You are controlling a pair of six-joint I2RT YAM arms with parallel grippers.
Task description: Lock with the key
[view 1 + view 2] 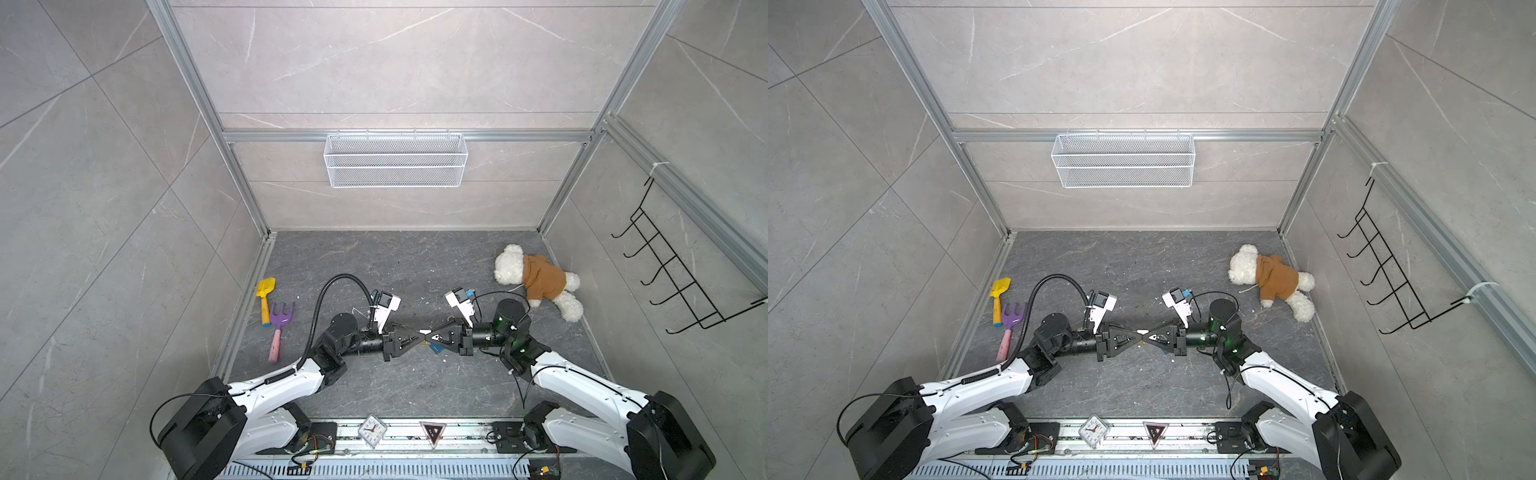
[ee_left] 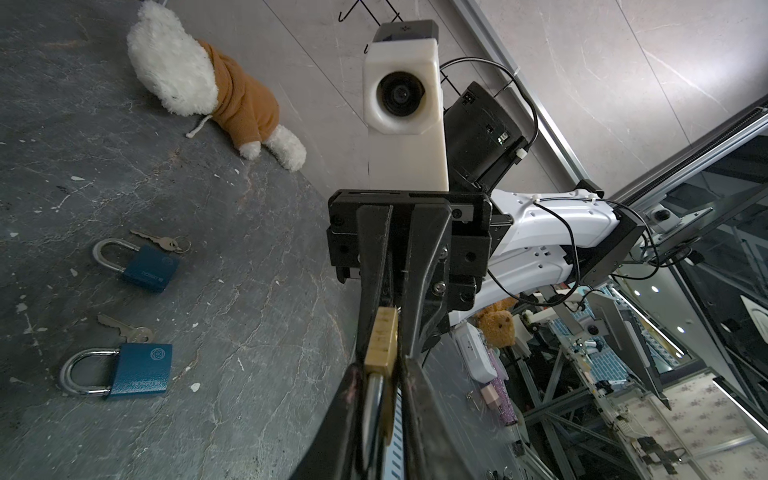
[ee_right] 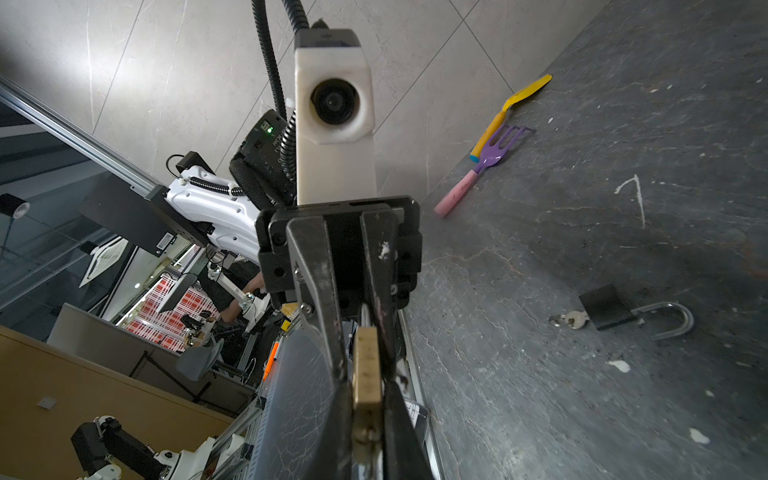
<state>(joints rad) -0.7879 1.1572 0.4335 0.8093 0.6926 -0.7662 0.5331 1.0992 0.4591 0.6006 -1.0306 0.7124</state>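
Left gripper point(image 1: 419, 333), pointing to 3 o'clock, clamps one brass padlock held above mid-floor, and right gripper point(image 1: 434, 335), pointing to 9, holds the key at its keyhole; teddy point(image 1: 536, 278) at 2 o'clock.

Dark stone-patterned tabletop point(image 1: 415, 257) bearing a plush bear point(image 1: 536, 280), a yellow toy shovel point(image 1: 265, 296), a purple toy rake point(image 1: 279, 328) and two blue padlocks point(image 2: 141, 368), each beside a key point(image 2: 124, 330).

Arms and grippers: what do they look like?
The left arm and right arm have white shells and black joints. A ribbed black hose loops on the left; thin black cables and green lights mark the right. The left gripper and right gripper are black, wedge-shaped, with white camera housings.
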